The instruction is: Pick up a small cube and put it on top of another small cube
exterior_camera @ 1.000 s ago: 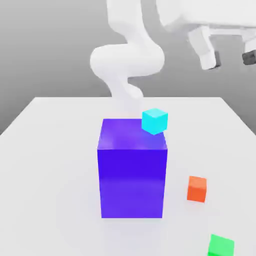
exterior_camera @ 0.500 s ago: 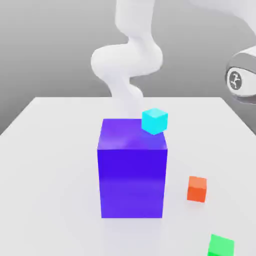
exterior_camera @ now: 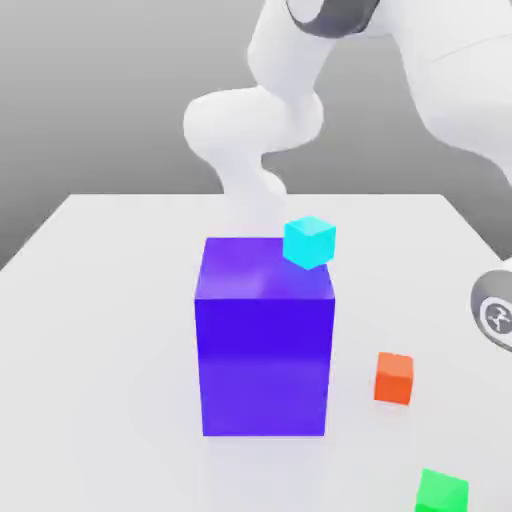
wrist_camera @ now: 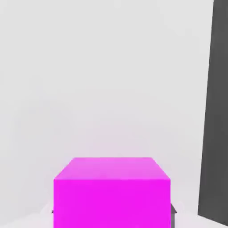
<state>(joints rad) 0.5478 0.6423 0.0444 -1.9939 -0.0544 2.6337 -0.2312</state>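
In the hand view a magenta small cube (wrist_camera: 111,196) sits on the white table, right between my gripper (wrist_camera: 111,213) fingers. A dark fingertip (wrist_camera: 173,209) shows against each side of it, so the gripper is shut on the cube. In the exterior view, an orange cube (exterior_camera: 394,378) lies on the table to the right of a big blue block (exterior_camera: 265,350). A green cube (exterior_camera: 442,492) lies near the front right. A cyan cube (exterior_camera: 310,242) shows at the block's far right top corner; whether it rests on the block or behind it I cannot tell.
The white arm (exterior_camera: 260,130) rises behind the blue block and bends over to the exterior view's right, where a round wrist part (exterior_camera: 495,315) shows at the frame's edge. In the hand view the table edge (wrist_camera: 209,111) runs close to the magenta cube, with dark ground beyond.
The hand has dropped from high at the exterior view's right, out of that frame, and the arm has bent low on that side. The fingers, open before, are now shut.
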